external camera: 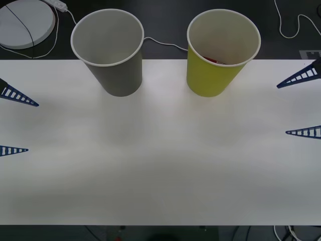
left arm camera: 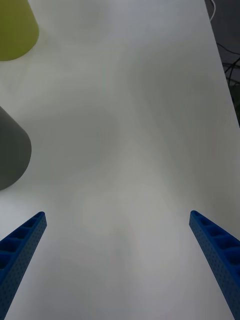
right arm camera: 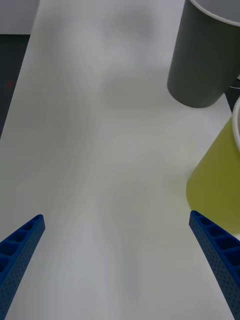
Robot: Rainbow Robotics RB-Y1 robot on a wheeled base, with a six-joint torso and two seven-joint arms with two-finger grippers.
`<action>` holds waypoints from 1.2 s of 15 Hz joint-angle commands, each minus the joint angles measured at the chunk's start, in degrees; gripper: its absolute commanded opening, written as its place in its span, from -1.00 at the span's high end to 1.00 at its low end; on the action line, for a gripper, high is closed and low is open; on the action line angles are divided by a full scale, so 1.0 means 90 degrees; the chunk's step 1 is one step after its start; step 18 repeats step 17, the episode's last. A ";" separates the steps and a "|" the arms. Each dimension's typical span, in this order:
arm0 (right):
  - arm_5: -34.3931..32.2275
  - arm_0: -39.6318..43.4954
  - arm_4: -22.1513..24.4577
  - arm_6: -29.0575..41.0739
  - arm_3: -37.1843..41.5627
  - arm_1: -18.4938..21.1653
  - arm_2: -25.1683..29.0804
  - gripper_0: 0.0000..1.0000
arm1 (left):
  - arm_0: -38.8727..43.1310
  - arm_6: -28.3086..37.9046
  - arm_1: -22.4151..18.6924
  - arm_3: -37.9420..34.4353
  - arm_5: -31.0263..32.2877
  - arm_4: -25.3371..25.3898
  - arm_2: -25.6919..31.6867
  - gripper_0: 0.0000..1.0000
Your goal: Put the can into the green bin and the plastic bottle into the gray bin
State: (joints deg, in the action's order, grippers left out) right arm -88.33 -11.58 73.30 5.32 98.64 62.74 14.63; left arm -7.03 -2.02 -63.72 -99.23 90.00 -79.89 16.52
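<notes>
White table [external camera: 160, 170], two bins at far edge, dark floor and cables beyond.
Gray bin [external camera: 111, 50] left, green bin [external camera: 220, 52] right, red sliver inside; left gripper [external camera: 14, 122] and right gripper [external camera: 303, 104] spread wide, holding nothing; no legible writing.

Blue ribbed tapering fingers [right arm camera: 215, 250], perforated sides

- You are looking at a lab or test-bench setting, not a home: a plain white table [external camera: 160, 165] stands against a dark floor.
- Behind the table you can see loose white cables [external camera: 288, 22] trailing over the floor.
- A round white device [external camera: 25, 20] with a cord lies at the far left corner.
- Blue ribbed robot fingers [external camera: 303, 75] reach in from both table edges.
</notes>
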 commanded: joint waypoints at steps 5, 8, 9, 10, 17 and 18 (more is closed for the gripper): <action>0.0225 0.1267 0.0488 -0.0015 0.0935 -0.0370 0.0670 -1.00 | 0.0000 0.0000 0.0000 0.0000 0.0000 0.0000 0.0000 -1.00; 0.0332 0.1726 0.0742 -0.0025 0.1335 -0.0614 0.0904 -1.00 | 0.0000 0.0000 0.0000 0.0000 0.0000 0.0000 0.0000 -1.00; 0.0332 0.1795 0.0839 -0.0015 0.1452 -0.0741 0.0953 -1.00 | 0.0000 0.0000 0.0000 0.0000 0.0000 0.0000 0.0000 -1.00; 0.0332 0.1844 0.0908 0.0014 0.1540 -0.0829 0.0982 -1.00 | 0.0000 0.0000 0.0000 0.0000 0.0000 0.0000 0.0000 -1.00; 0.0332 0.1873 0.0947 -0.0045 0.1570 -0.0888 0.0982 -1.00 | 0.0000 0.0000 0.0000 0.0000 0.0000 0.0000 0.0000 -1.00; 0.0332 0.1873 0.0947 -0.0045 0.1570 -0.0888 0.0982 -1.00 | 0.0000 0.0000 0.0000 0.0000 0.0000 0.0000 0.0000 -1.00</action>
